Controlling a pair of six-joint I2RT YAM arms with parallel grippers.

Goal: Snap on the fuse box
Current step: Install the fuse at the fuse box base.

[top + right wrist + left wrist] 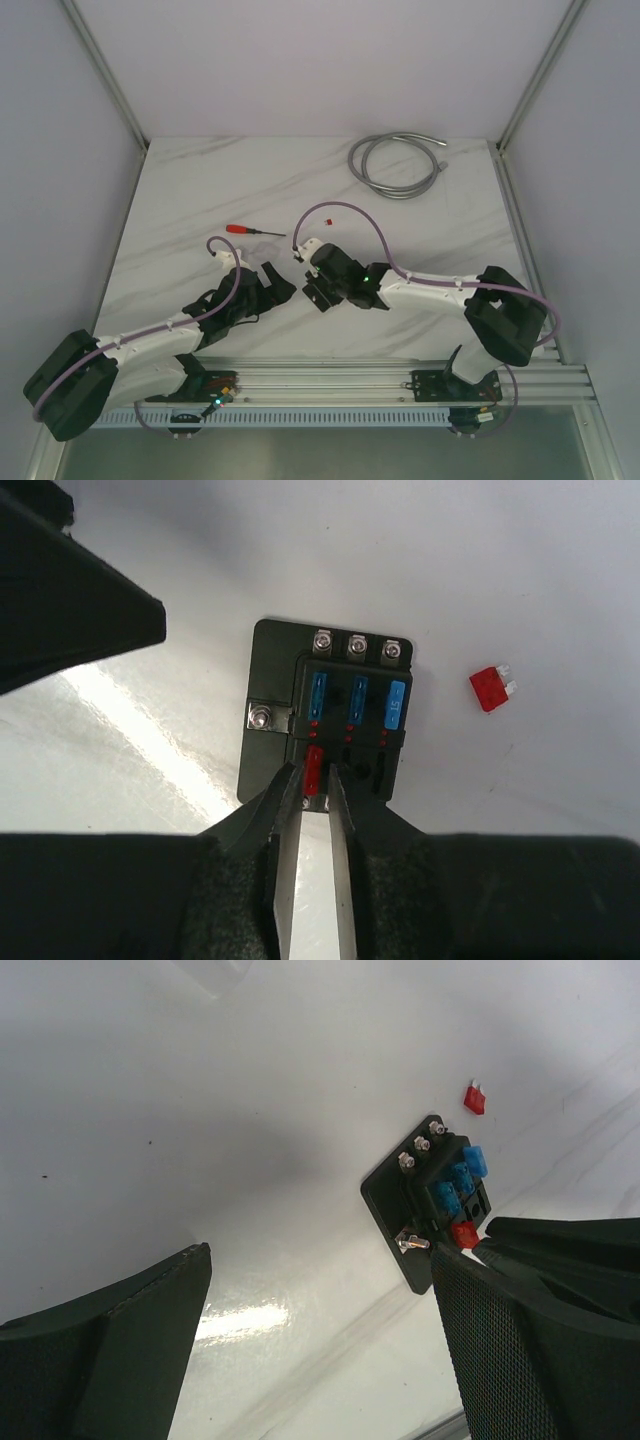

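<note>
The fuse box (330, 715) is a small black block on a black plate, lying flat on the white table. It holds three blue fuses in its far row and one red fuse (313, 770) in its near row. My right gripper (312, 780) is over the near edge of the box. Its fingertips are a narrow gap apart on either side of the seated red fuse. The box also shows in the left wrist view (435, 1200), at the right beside my right fingers. My left gripper (320, 1260) is wide open and empty over bare table, left of the box.
A loose red fuse (492, 688) lies on the table behind the box. A red-handled screwdriver (250, 230) lies behind the arms. A coiled grey cable (395, 163) is at the back right. Both grippers (295, 285) are close together at mid table.
</note>
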